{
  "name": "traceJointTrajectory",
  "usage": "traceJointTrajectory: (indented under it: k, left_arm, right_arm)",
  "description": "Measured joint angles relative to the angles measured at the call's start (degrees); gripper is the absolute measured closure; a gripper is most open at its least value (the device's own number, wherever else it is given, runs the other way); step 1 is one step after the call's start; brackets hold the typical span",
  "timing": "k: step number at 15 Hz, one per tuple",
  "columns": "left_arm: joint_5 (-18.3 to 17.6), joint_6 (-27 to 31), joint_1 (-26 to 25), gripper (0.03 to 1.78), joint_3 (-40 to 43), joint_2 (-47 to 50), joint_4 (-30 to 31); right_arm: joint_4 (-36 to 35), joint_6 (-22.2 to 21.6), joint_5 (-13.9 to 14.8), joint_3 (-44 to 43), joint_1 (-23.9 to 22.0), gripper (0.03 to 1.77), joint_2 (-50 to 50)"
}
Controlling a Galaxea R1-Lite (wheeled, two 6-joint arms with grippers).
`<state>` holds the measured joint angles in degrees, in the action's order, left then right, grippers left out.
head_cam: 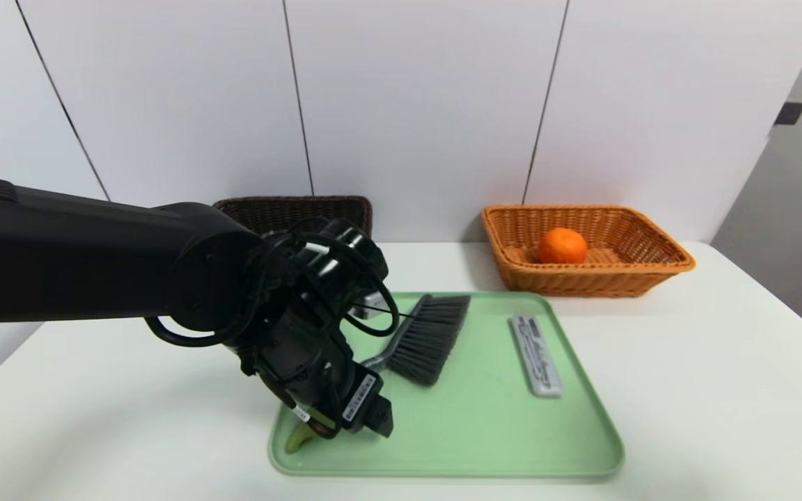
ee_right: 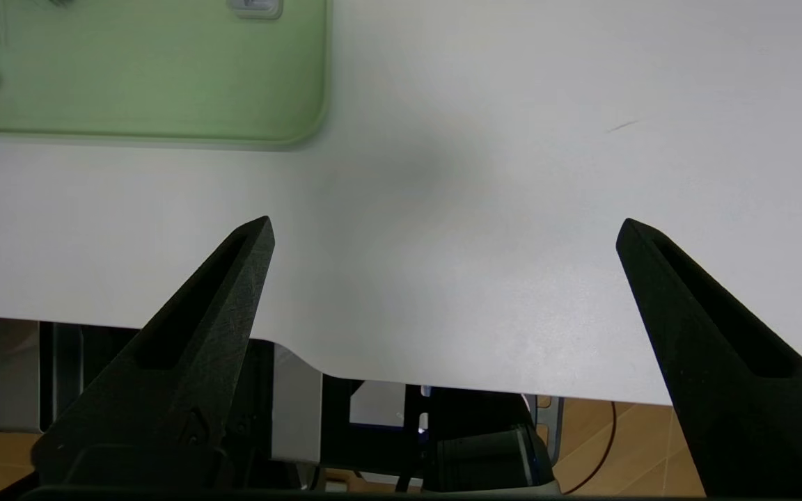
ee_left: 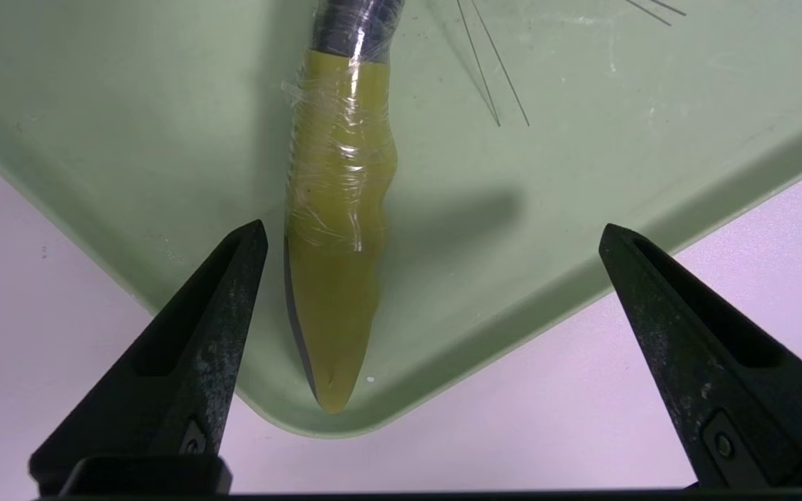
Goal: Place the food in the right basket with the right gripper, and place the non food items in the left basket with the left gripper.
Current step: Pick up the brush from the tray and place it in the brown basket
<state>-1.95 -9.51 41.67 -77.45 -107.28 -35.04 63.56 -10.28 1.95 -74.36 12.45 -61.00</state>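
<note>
At the green tray's near-left corner (head_cam: 443, 471), left gripper (ee_left: 436, 236) wide over yellow-and-black wrapped item (ee_left: 338, 174), right gripper (ee_right: 446, 233) wide, parked past near-right corner; orange (head_cam: 563, 246) basketed, brush (head_cam: 429, 341) and grey packet (head_cam: 536, 355) left to sort

The robot's left arm (head_cam: 213, 278) is glossy black and rounded at the joints, with looping black cables, an orange patch and a white barcode label (head_cam: 359, 397).

robot workspace, likely a lab — white tabletop (head_cam: 658, 390), plain white panels (head_cam: 422, 104), tiled floor (ee_right: 641, 445)
</note>
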Motion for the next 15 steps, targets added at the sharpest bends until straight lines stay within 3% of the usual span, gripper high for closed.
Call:
traceJointTrajectory:
  k: [6,10,15]
  left_arm:
    - [0.90,0.20,-0.18,0.12,0.11,-0.52,-0.05]
    - [4.18,2.49,-0.74,0.12,0.07,-0.91,-0.02]
    - [4.25,2.54,-0.88,0.12,0.29,-1.35,-0.02]
  right_arm:
    - [0.02,0.05,-0.05,0.02,0.01,0.10,0.00]
    - [0.05,0.13,-0.02,0.09,0.01,0.10,0.01]
    - [0.05,0.15,0.06,0.35,0.01,0.10,0.01]
